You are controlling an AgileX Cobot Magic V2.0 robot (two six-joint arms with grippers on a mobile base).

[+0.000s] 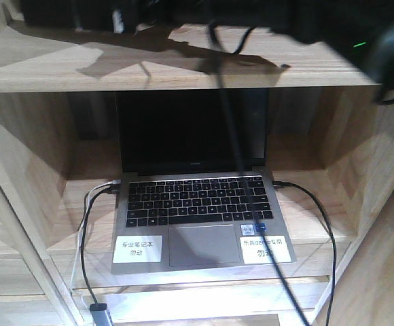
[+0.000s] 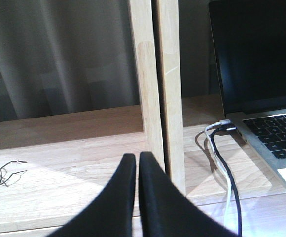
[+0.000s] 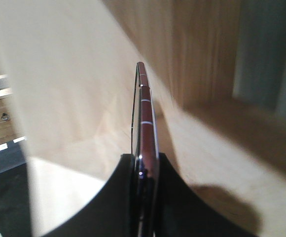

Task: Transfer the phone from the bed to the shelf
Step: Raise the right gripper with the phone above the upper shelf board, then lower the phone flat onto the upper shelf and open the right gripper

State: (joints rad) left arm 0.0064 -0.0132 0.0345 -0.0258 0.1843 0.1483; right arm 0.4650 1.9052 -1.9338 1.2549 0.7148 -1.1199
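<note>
The phone (image 3: 145, 123) stands on edge, pinched between the two black fingers of the right gripper (image 3: 144, 170), its pinkish rim pointing out over a pale board of the shelf (image 3: 74, 98). Held thin-side up like that, it looks ready to slip into the compartment and be laid flat; it is not yet resting on the wood. The left gripper (image 2: 137, 163) has its fingers pressed together on nothing, parked by a shelf upright, near the grey laptop (image 1: 197, 224) and its cables (image 2: 227, 163).
</note>
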